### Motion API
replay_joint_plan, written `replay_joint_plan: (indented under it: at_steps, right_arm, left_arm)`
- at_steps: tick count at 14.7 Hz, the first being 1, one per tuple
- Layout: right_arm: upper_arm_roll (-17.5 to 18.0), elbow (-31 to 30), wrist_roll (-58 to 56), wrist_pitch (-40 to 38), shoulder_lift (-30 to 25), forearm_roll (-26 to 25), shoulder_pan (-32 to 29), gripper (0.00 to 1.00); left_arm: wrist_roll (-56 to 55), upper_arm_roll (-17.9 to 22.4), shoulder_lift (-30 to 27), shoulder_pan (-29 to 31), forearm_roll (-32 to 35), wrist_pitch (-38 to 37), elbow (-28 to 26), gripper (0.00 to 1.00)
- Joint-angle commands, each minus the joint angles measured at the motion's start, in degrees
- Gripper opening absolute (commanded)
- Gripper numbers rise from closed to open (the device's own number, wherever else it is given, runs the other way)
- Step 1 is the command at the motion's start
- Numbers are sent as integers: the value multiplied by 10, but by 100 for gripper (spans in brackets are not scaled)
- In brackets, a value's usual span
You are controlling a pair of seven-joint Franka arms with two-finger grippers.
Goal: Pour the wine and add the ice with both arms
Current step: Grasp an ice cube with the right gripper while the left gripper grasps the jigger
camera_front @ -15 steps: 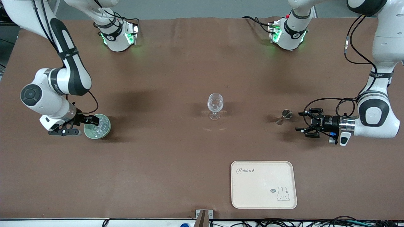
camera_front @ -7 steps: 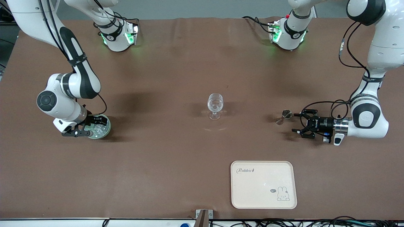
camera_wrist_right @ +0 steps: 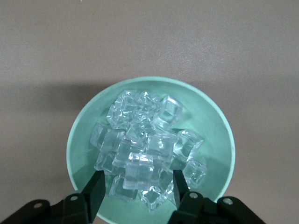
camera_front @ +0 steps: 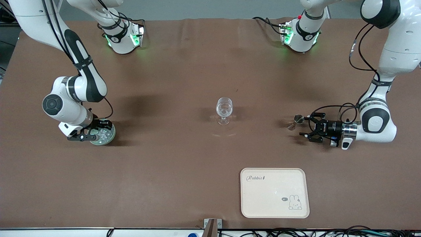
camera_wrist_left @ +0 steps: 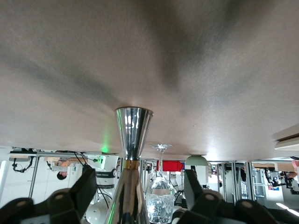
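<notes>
Just ice (camera_wrist_right: 147,151) — clear, glittering cubes

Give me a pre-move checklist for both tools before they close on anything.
1. Right tool open over the ice: ok.
2. Ice heaped inside the green bowl: ok.
3. Left tool open, fingers either side of the metal jigger: ok.
4. Jigger upright on the table: ok.
5. Stemmed glass upright, apart from both tools: ok.
6. Jigger filled: cannot tell.
</notes>
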Motion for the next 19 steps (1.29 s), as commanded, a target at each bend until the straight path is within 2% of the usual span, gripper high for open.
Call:
replay_joint_plan:
  at_steps: [1, 2, 3, 5, 13, 16, 19]
  right_arm:
    - [1, -7, 5, 7, -7, 7, 0, 46]
    - [1, -5, 5, 7, -7, 7, 0, 28]
    - [1, -4, 5, 8, -7, 8, 0, 16]
    - [0, -3, 5, 9, -7, 32, -2, 7]
    - [-2, 21, 2, -3, -20, 41, -3, 6]
    - [-4, 50, -6, -21, -33, 36, -10, 3]
    - [-4, 98, -7, -77, -38, 33, -18, 2]
  left_arm:
    - [0, -2, 4, 0, -14, -1, -4, 79]
    - [1, -2, 4, 0, -14, -1, -4, 77]
    - [3, -3, 9, 0, -14, -1, -4, 76]
    - [6, -6, 16, 0, -14, -1, -4, 74]
    - [8, -8, 20, -1, -25, -4, -4, 57]
    - [8, -8, 21, -1, -26, -4, -4, 55]
    - [8, -8, 24, -2, -26, -5, -4, 54]
